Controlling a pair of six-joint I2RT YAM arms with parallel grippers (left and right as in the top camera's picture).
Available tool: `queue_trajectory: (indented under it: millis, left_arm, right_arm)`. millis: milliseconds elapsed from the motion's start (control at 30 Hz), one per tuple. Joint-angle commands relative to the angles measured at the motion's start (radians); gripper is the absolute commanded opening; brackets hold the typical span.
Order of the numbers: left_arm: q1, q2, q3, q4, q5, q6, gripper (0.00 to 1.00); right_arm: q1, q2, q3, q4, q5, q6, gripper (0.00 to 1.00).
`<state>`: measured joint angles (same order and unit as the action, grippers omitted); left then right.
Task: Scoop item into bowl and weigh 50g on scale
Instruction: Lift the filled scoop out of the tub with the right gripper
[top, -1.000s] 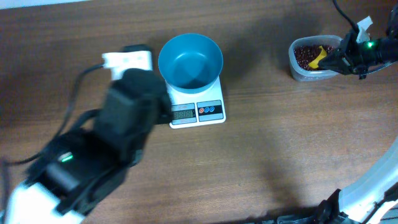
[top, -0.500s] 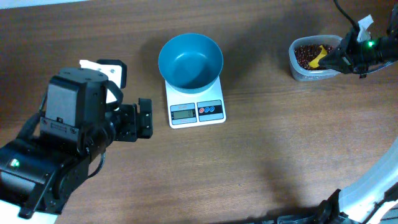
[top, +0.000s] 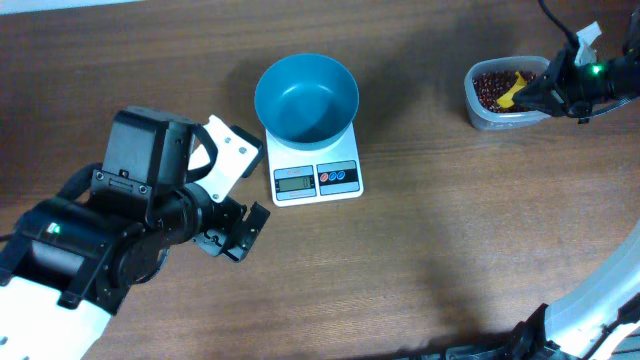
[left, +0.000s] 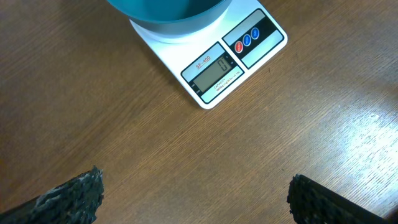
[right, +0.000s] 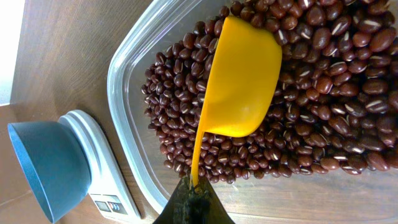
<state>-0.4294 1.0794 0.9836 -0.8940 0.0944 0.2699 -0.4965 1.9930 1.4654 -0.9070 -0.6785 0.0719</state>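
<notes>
Two arms are at the table. On the near left, the left gripper (top: 238, 228) hangs over bare wood with its jaws spread wide and nothing between them; the left wrist view shows only the table there. To its right stands the scale (top: 316, 181), and the bowl (top: 306, 98) sits on its far part, upright and with no beans in it as far as I can see. The display is too small to read with certainty. At the far right, well apart from the scale, is the clear tub (top: 478, 112), and the beans (top: 490, 90) lie in it as a loose heap. The yellow scoop (right: 242, 81) rests on top of them, and the right gripper (right: 194, 202) has its jaws closed on the thin end of the scoop's handle. I judge that the beans are small, hard and smooth, very light one by one, so they will roll and spill easily and fingers cannot pinch them well. The only good hold is through the scoop, taken by its handle and kept level when loaded. The bowl looks like light plastic, so a careless touch could shift it on the scale.
</notes>
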Motion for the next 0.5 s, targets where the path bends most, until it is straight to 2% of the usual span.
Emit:
queue_trajectory:
  millis: [0,200,467]
  left_arm:
    - [0.004,0.003,-0.003,0.002,0.015,0.016,0.98]
    - [0.004,0.003,-0.003,0.001,0.014,0.016,0.98]
    - [0.004,0.003,-0.003,0.001,0.014,0.016,0.98]
  right_arm:
    - [0.005,0.018,-0.003,0.033,0.009,-0.014,0.04]
    - [0.005,0.018,-0.003,0.016,0.008,-0.015,0.04]
    - [0.003,0.018,-0.003,-0.088,-0.014,-0.012,0.04]
